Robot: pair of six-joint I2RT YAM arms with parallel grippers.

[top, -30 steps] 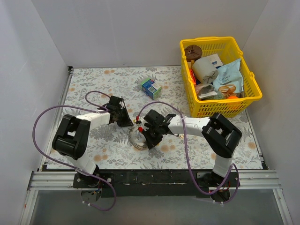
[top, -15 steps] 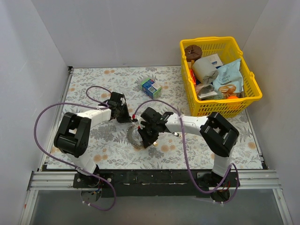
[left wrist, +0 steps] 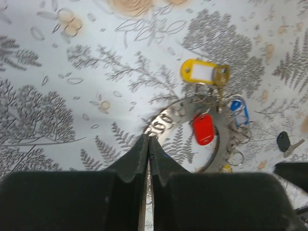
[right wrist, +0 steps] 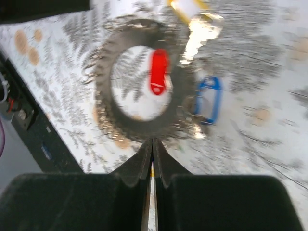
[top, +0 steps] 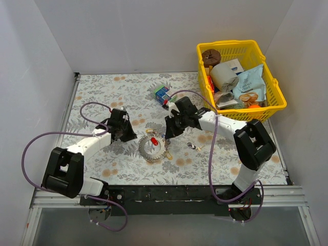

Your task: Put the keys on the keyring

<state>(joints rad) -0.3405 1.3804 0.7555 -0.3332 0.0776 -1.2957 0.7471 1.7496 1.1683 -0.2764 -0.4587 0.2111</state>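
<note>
Flanking the keyring (left wrist: 161, 120), the left end effector (left wrist: 148, 139) and right end effector (right wrist: 152, 140) are pinched closed, empty; a red key (left wrist: 203, 129) lies inside it.

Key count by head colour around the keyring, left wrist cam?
yellow key: 1
red key: 1
blue key: 1
dark key: 1
Total: 4
A yellow speck at the keyring edge is unclear, so it is not counted.

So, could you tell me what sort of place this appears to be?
Probably a lab test booth for robots: plain white walls enclose a leaf-patterned table, and a yellow basket holds assorted household props.
</note>
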